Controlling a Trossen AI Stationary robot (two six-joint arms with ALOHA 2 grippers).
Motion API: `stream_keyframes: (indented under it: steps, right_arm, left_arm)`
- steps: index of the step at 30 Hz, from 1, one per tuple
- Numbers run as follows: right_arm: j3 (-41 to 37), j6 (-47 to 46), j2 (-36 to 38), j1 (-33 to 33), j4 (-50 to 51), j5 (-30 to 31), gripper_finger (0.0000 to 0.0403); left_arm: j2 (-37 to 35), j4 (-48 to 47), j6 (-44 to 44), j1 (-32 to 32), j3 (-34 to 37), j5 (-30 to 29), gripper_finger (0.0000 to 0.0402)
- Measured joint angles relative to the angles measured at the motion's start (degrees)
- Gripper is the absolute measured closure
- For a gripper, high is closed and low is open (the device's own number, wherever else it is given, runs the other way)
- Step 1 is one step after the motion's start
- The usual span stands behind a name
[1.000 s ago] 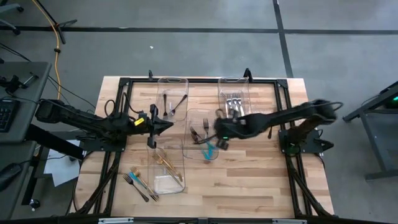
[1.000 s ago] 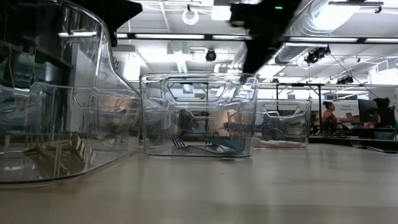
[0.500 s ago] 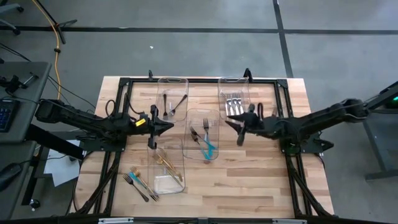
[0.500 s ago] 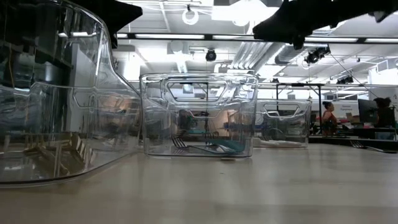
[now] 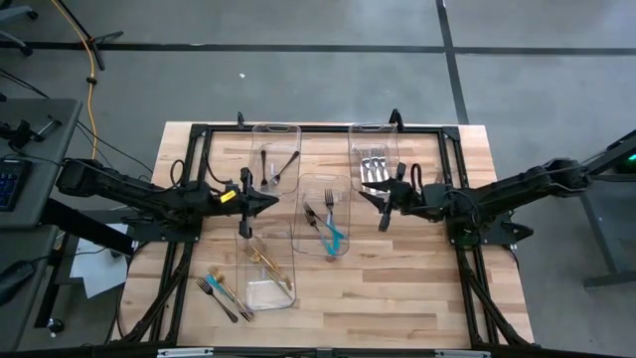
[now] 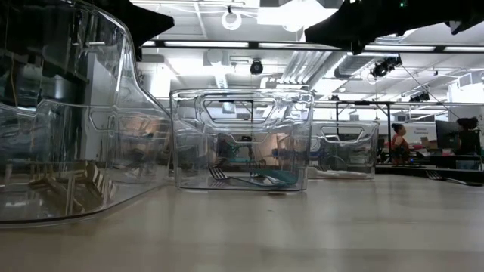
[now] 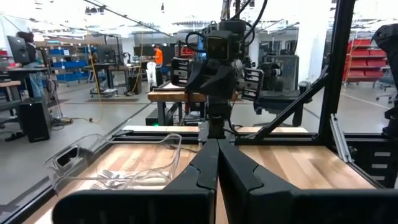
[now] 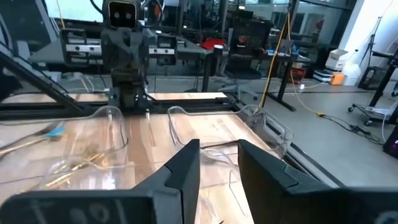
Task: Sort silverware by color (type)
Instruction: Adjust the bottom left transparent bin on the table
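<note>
Four clear bins are sitting on the worktop (image 5: 417, 298), w/ silverware partly sorted. Going left to right: a few loose forks (image 5: 223, 291), teal-handled and dark, are lying on the bare wood by the near-left edge, outside any bin, so they're prob. still waiting to be sorted. The left claw (image 5: 268, 202) is hovering between the black-utensil bin (image 5: 275, 134) and the gold-utensil bin (image 5: 266, 288), fingers pressed together, holding nothing. The middle bin (image 5: 326, 183) is carrying teal-handled pieces (image 5: 332, 240). The right claw (image 5: 382, 211) is hanging just beside that bin, below the silver-fork bin (image 5: 373, 132), fingers spread a little, empty. Risks from here: w/ both claws this near the thin bin walls, a low sweep could be nudging a bin and scattering pieces; slim forks lying flat are hard to pinch and could be slipping out; overlapping pieces in the middle bin could be coming up together.
</note>
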State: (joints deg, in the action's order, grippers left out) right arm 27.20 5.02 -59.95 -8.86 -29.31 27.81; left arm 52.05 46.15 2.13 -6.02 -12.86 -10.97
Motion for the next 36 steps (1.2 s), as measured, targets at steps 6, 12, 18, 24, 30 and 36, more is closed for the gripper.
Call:
stream_keyframes:
  steps: [6,12,18,24,30,36]
  right_arm:
    - [0.0,0.0,-0.1,0.0,1.3,0.0,0.03]
    - [0.0,-1.6,-0.1,0.0,3.5,-0.2,0.03]
    - [0.0,-2.0,-0.1,0.0,3.9,-0.2,0.03]
    - [0.0,-3.0,-0.1,0.0,4.8,-0.2,0.03]
    - [0.0,-5.2,-0.1,0.0,6.1,-0.2,0.03]
    - [0.0,-6.6,-0.1,0.0,7.0,-0.2,0.03]
  left_arm:
    - [0.0,1.8,0.0,-0.1,0.0,0.4,0.0401]
    - [0.1,2.0,-0.5,-5.0,-3.6,9.0,0.0398]
    - [3.5,-29.9,-3.6,-19.0,-19.0,-0.2,0.0349]
    - [14.4,-60.6,-15.5,-34.3,-37.6,-9.4,0.0292]
    - [26.2,-79.6,-25.1,-44.3,-53.3,-12.7,0.0274]
    - [35.0,-94.3,-31.5,-50.7,-61.5,-11.4,0.0281]
